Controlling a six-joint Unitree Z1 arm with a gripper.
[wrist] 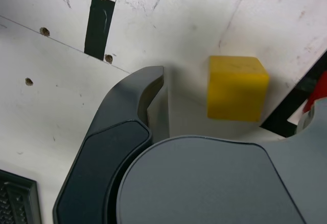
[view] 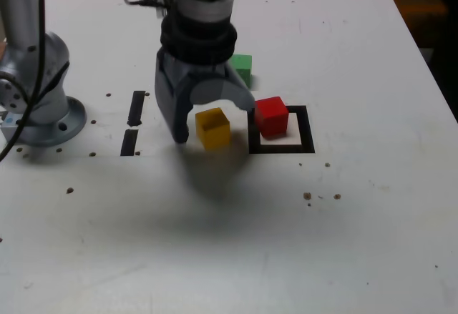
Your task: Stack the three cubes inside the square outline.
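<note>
The yellow cube (view: 212,129) sits on the white table just off the exterior view's left side of the square outline (view: 306,129). My gripper (view: 213,119) hangs low over this cube, open, with one finger on each side and a gap to both. The red cube (view: 271,115) stands inside the outline, towards its far left corner in the exterior view. The green cube (view: 242,67) lies behind the gripper, partly hidden by it. In the wrist view the yellow cube (wrist: 236,87) lies between the fingers (wrist: 148,83), with the outline's tape (wrist: 291,106) and a sliver of the red cube (wrist: 320,90) beyond it.
The arm's grey base (view: 44,110) stands at the exterior view's left. Two short black tape strips (view: 135,108) (view: 129,142) lie between the base and the gripper. Small holes dot the tabletop, and the table's edge (view: 429,64) runs along the exterior view's right.
</note>
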